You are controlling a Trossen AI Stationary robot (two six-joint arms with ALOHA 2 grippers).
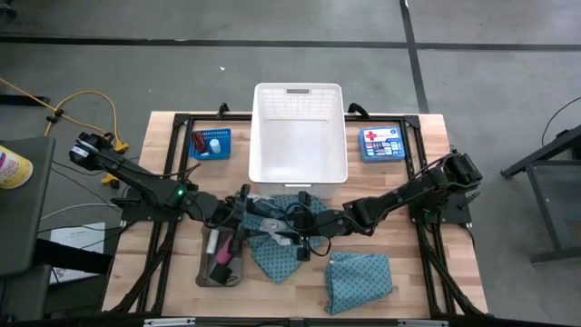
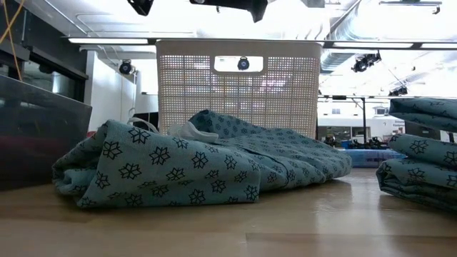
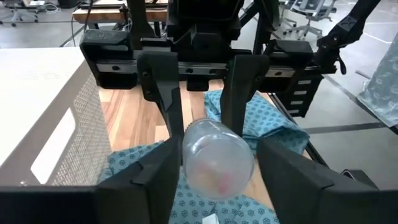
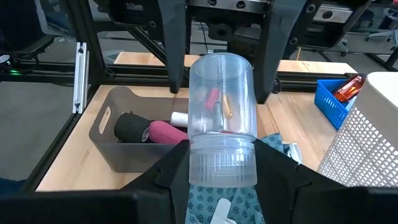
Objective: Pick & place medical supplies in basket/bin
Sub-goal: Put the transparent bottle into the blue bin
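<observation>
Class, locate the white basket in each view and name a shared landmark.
High: basket upper centre.
Low: basket centre, behind the teal cloth.
Left wrist: basket at left edge.
Right wrist: basket at right edge.
Shared landmark: the teal cloth beside it.

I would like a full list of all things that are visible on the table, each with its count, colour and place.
table: one, light wood.
white basket: one, far middle, slotted walls.
blue basket: one, left of the white basket.
red-and-white pieces: a few, in the blue basket.
blue box: one, red cross, right of the white basket.
grey tray: one, near left.
pink cylinder: one, in the tray.
black block: one, in the tray.
white tube: one, in the tray.
teal cloths: two, centre and near right.
clear jar: one, held above the centre cloth.
left hand: grips the jar's base.
right hand: grips its ribbed lid.
</observation>
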